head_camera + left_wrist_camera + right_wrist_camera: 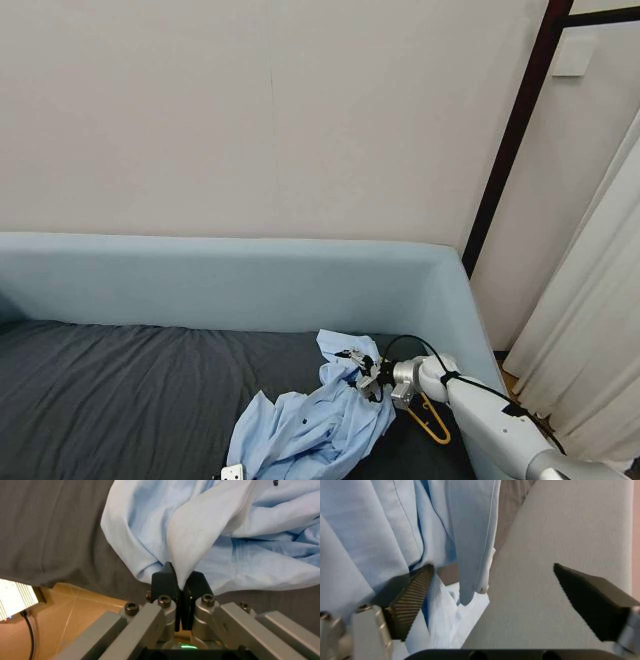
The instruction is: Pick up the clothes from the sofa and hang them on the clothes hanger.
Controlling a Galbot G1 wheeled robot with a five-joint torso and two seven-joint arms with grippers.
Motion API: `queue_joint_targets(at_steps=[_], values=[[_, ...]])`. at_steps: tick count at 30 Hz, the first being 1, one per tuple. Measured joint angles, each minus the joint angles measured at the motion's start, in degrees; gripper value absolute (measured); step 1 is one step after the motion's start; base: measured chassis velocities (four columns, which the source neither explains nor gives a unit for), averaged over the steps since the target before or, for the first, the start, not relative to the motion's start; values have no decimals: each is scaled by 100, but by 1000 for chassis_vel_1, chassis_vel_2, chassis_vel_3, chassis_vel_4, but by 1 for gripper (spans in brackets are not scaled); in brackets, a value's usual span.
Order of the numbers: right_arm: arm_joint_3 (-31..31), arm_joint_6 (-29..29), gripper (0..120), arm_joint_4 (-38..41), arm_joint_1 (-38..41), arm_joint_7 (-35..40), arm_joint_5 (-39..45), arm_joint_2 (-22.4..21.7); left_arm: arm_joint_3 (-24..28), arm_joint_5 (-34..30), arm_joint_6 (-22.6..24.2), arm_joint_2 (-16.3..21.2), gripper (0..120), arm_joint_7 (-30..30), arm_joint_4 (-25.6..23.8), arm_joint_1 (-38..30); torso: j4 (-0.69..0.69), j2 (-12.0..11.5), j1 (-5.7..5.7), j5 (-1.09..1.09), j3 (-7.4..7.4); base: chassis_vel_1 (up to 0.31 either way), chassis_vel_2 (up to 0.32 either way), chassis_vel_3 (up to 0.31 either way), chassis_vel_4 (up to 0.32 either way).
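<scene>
Room: pale bare wall, a dark door frame and a white curtain to the right.
Sofa: the sofa has a light blue back and side and a dark grey seat; it runs across the lower head view.
Shirt: light blue shirt, crumpled on the seat near the sofa's right end. One part is bunched up higher towards the back, and the rest spreads down to the front edge.
Hanger: yellow hanger on the seat just beside the sofa's right side, under the right arm's wrist and close to the shirt. I cannot tell if it touches the cloth.
Right gripper: the right gripper reaches in from the lower right to the raised part of the shirt. In its wrist view the fingers stand wide apart. The ribbed pad lies against the cloth and the other finger is over the sofa's pale upholstery. A narrow strip of shirt hangs in the gap between them, and nothing is clamped.
Left gripper: the left gripper is at the seat's front edge, with its fingers pressed together on a fold of the shirt. The cloth rises from the pinch in a ridge and fans out over the seat.
Floor: wood-coloured floor shows below the seat edge in the left wrist view.
</scene>
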Motion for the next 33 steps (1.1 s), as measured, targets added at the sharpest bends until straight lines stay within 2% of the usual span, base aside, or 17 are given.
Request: queue_joint_targets(at_steps=[1,4,6,8,9,12,13,17,19,23,27,31,32,33], values=[[0,0,89,0,0,0,0,0,0,0,0,0,0,0,0,0,0,0,0,0,0,0,0,0,0],[18,17,74,-57,3,26,-82,48,30,18,5,-33,0,0,2,2,0,0,0,0,0,0,0,0,0],[25,20,73,-76,7,28,-94,61,33,20,5,-36,0,0,2,3,0,0,0,0,0,0,0,0,0],[104,65,60,-195,29,41,-218,127,32,32,7,-45,0,0,-1,25,0,0,0,0,0,0,0,0,0],[104,65,60,-195,29,41,-218,127,32,32,7,-45,0,0,-1,25,0,0,0,0,0,0,0,0,0],[198,87,45,-362,36,54,-331,226,5,50,8,-75,0,3,-20,83,-1,0,0,0,0,0,0,0,0],[198,87,45,-362,36,54,-331,226,5,50,8,-75,0,3,-20,83,-1,0,0,0,0,0,0,0,0],[316,191,27,-492,21,42,-477,305,3,117,9,-132,0,14,-21,163,0,0,0,0,0,0,0,0,0],[340,252,23,-494,1,21,-512,305,1,125,9,-132,0,18,-21,168,0,0,-1,0,0,0,0,0,0],[483,466,7,-554,-82,-37,-662,326,9,147,7,-128,0,35,-3,112,-1,1,-1,0,0,0,0,0,0],[536,547,0,-496,-161,-57,-652,295,-5,148,6,-134,0,37,2,72,-1,1,-1,0,0,0,0,0,0],[457,485,0,-268,-235,-148,-41,154,-41,147,5,-70,0,39,-15,60,0,1,-1,0,0,0,0,0,0],[85,176,0,161,-244,-277,902,-113,-111,134,8,64,0,40,-77,-75,0,1,-1,1,0,0,0,0,0],[-57,61,0,378,-241,-328,1268,-232,-144,116,16,130,0,42,-119,-147,-1,1,-1,0,0,0,0,0,0]])
